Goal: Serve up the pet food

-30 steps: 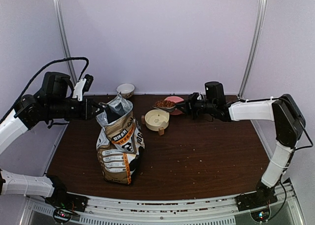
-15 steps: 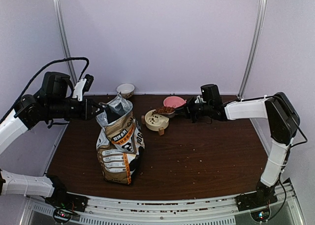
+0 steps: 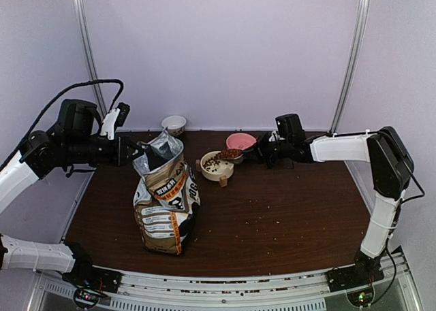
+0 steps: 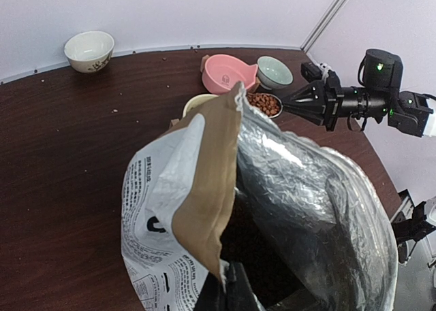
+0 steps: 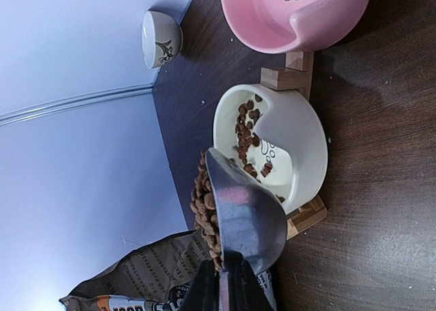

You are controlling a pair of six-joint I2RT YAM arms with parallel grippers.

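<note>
Pet food (image 5: 204, 205) is heaped in a silver scoop (image 5: 249, 216) that is tilted over a white bowl (image 5: 308, 144) on a wooden stand. Some pellets (image 5: 246, 124) lie in that bowl. My right gripper (image 5: 223, 275) is shut on the scoop's handle. From above, the scoop (image 3: 237, 156) hangs at the right rim of the white bowl (image 3: 208, 173), with the right gripper (image 3: 262, 150) to the right of it. My left gripper (image 4: 228, 287) is shut on the rim of the printed bag (image 4: 157, 188) and holds its foil-lined mouth open. The bag (image 3: 165, 202) stands upright at the left.
A pink bowl (image 3: 241, 140) stands just behind the white one. A small white bowl (image 3: 174, 124) sits at the back wall. A pale green bowl (image 4: 274, 71) is beside the pink bowl (image 4: 228, 73). Stray pellets dot the brown table (image 3: 286, 216).
The right gripper lowered the scoop a little at the white bowl's rim and tipped it. Pellets have dropped into the white bowl. The left arm and bag are still.
</note>
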